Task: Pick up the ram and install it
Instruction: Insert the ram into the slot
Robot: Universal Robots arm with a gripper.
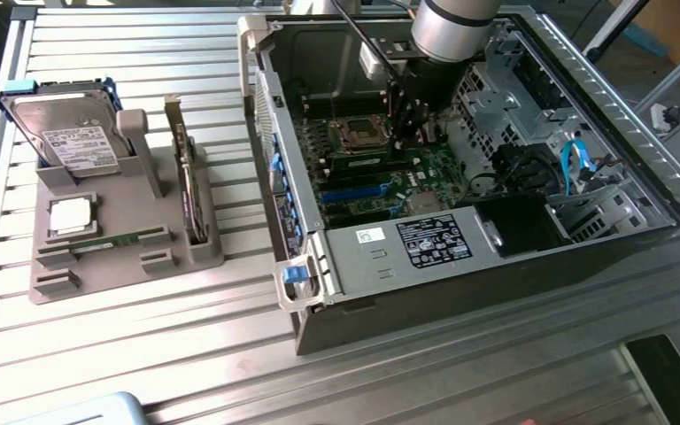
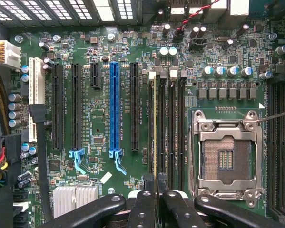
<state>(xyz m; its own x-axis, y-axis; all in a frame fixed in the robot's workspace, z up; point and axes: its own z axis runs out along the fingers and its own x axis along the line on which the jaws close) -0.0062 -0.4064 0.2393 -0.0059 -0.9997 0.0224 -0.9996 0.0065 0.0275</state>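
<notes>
we found the arm (image 1: 452, 27) reaching down from the top of the exterior view into the open computer case (image 1: 459, 297), which lay on the slatted metal table (image 1: 139, 354) in the right half of the frame. the gripper (image 1: 405, 133) hung low over the motherboard (image 1: 435, 168), near the middle of the case.

in the wrist view the gripper (image 2: 156, 183) had its two black fingers (image 2: 147, 199) pressed together, clenched on the ram (image 2: 155, 128). we saw the ram edge-on, as a thin green-gold line running out from between the fingertips. it lay along the memory slot nearest the long black expansion slots, between those and the open cpu socket (image 2: 226, 159). the other memory slots beside it were dark. the blue slot (image 2: 114, 104) stood just past the one long black slot next to the ram. we could not tell whether the ram was seated in its slot or just above it.

at the exterior view's left, well apart from the case, the grey holder (image 1: 104, 266) carried the hard drive (image 1: 74, 137) upright and the expansion card (image 1: 181, 177) on edge just beside it. a flat green strip (image 1: 121, 239) also lay in the holder's lower part.
</notes>
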